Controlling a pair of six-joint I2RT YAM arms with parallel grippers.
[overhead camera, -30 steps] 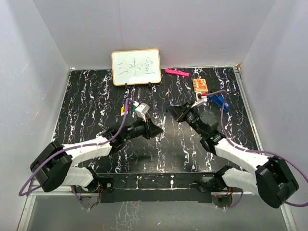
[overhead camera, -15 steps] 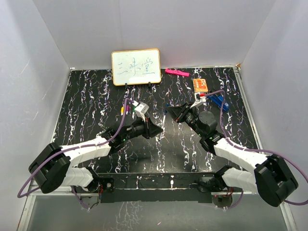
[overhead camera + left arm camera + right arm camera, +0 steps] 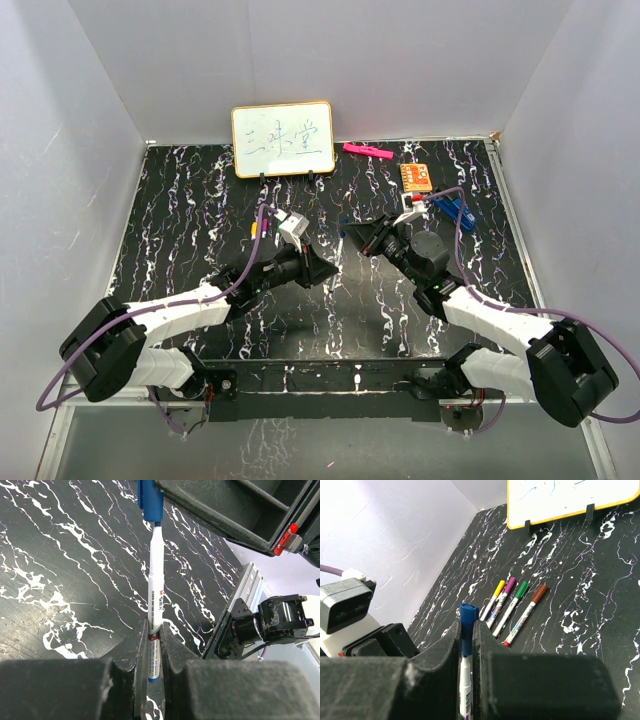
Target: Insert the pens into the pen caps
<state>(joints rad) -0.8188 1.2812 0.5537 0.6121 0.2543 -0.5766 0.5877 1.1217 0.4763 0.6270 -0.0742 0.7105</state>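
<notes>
My left gripper (image 3: 154,639) is shut on a white-barrelled pen (image 3: 154,587) with a blue rear end. It also shows in the top view (image 3: 327,270). My right gripper (image 3: 466,630) is shut on a blue pen cap (image 3: 467,622) and sits just right of the left one in the top view (image 3: 350,231). The pen's tip is in the mouth of the blue cap (image 3: 150,501), and the narrow neck still shows below it. Several capped pens lie side by side on the table: yellow (image 3: 493,599), purple (image 3: 503,596), green (image 3: 513,601) and brown-red (image 3: 526,608).
A small whiteboard (image 3: 283,139) stands at the back of the black marbled table (image 3: 180,210). A pink bar (image 3: 367,151), an orange card (image 3: 416,177) and a blue clip (image 3: 455,208) lie at the back right. White walls close in three sides.
My right gripper has moved a little left and forward with the blue cap, closer to the left gripper. The left arm has hardly moved.
</notes>
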